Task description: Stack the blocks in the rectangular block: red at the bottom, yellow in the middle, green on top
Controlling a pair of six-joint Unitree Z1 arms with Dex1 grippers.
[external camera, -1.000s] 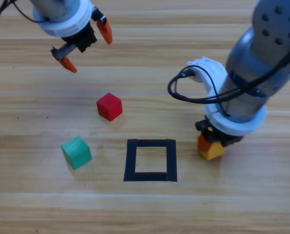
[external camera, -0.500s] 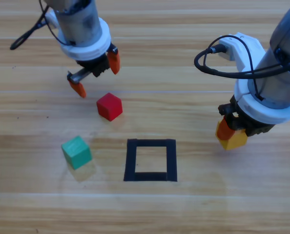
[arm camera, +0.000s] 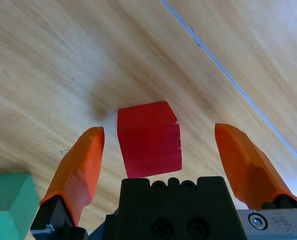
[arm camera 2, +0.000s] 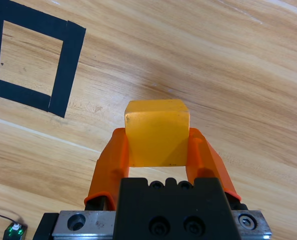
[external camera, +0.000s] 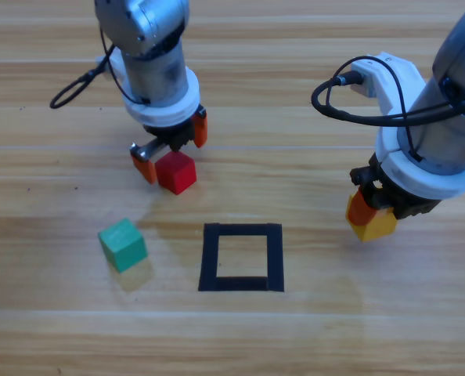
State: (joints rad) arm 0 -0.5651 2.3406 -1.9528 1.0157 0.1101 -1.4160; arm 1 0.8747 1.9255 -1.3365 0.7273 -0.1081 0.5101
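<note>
Red cube (external camera: 176, 172) is sitting between the left end effector's (external camera: 170, 148) wide jaws; the right end effector (external camera: 371, 216) is gripping the yellow cube (external camera: 375, 225).

left pincer (external camera: 170, 147) dropped to straddle red cube (external camera: 176, 171).

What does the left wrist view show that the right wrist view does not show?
Only the left wrist view shows the red cube between the open jaws of the left gripper, untouched, and a corner of the green cube. Only the right wrist view shows the yellow cube clamped in the right gripper, and the black tape square, with nothing inside. Both show the wooden table.
</note>
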